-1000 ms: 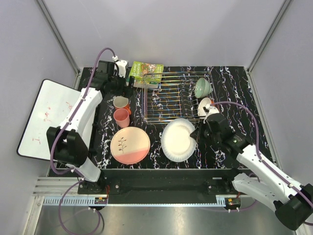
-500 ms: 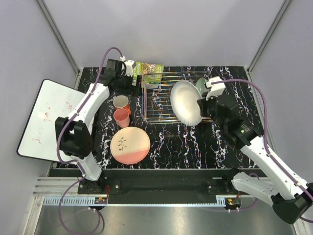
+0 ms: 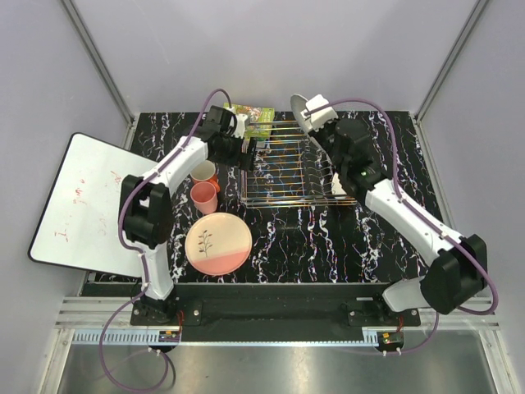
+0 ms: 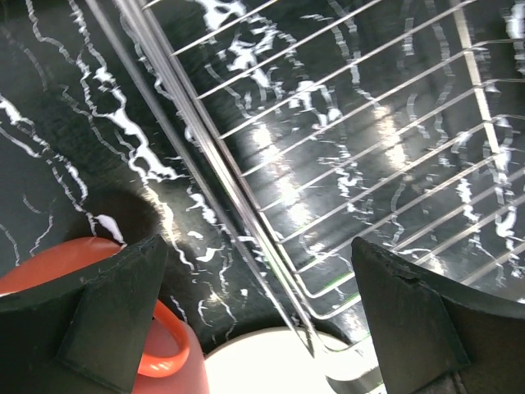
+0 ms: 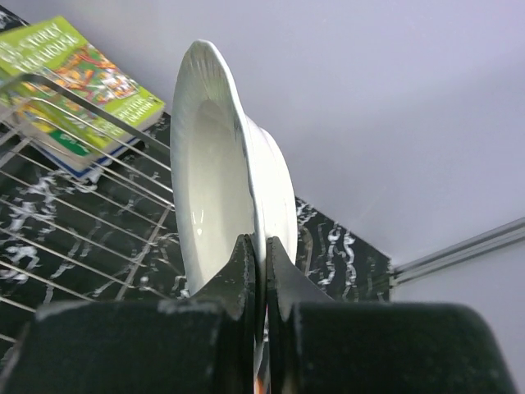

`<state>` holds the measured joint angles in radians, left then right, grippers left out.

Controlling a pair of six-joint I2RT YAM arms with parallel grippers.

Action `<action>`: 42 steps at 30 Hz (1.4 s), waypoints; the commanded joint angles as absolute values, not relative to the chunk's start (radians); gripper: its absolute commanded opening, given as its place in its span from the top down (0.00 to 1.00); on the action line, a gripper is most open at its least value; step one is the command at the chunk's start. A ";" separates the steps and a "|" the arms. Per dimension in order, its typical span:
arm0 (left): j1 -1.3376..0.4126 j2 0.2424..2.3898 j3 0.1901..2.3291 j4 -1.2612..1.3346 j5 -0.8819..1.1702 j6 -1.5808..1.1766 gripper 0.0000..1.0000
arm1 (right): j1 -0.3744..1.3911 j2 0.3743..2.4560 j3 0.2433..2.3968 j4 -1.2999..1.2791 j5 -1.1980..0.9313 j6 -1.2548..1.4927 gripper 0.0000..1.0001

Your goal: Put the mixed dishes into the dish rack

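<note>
My right gripper (image 3: 317, 125) is shut on the rim of the large white plate (image 3: 302, 110) and holds it on edge above the far side of the silver dish rack (image 3: 283, 168). In the right wrist view the plate (image 5: 220, 189) stands upright between the closed fingers (image 5: 246, 271). My left gripper (image 3: 244, 153) is open and empty at the rack's left edge (image 4: 246, 222), beside an orange-red cup and a salmon-pink cup (image 3: 203, 172) (image 3: 204, 197). The pink-and-cream plate (image 3: 217, 244) lies at the front left. A cream bowl (image 3: 339, 187) peeks out under my right arm. The pale green bowl is hidden.
A green book (image 3: 250, 120) lies just behind the rack's far left corner, and also shows in the right wrist view (image 5: 74, 74). A white board with red scribbles (image 3: 78, 197) lies off the table's left edge. Grey walls close in the back and sides.
My right arm lifted the white plate off the table in front of the rack and carried it to the rack's far side, turned on edge. My left gripper moved right to the rack's left edge.
</note>
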<state>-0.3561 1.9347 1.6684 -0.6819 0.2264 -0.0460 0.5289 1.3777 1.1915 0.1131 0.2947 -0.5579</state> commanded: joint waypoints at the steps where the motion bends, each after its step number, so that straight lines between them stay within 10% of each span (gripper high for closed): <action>1: -0.350 1.924 1.704 -0.653 0.175 -0.041 0.01 | 0.476 1.361 1.344 0.371 0.238 -0.715 1.00; 16: -0.370 1.950 1.611 -0.572 0.282 0.048 0.03 | 0.405 1.466 1.477 0.222 0.071 -0.965 1.00; 22: -0.379 1.951 1.605 -0.575 0.282 0.066 0.44 | 0.394 1.488 1.485 0.224 0.041 -0.946 1.00; 42: -0.439 1.850 1.467 -0.575 0.252 0.213 0.79 | 0.374 1.476 1.437 0.203 0.003 -0.954 1.00</action>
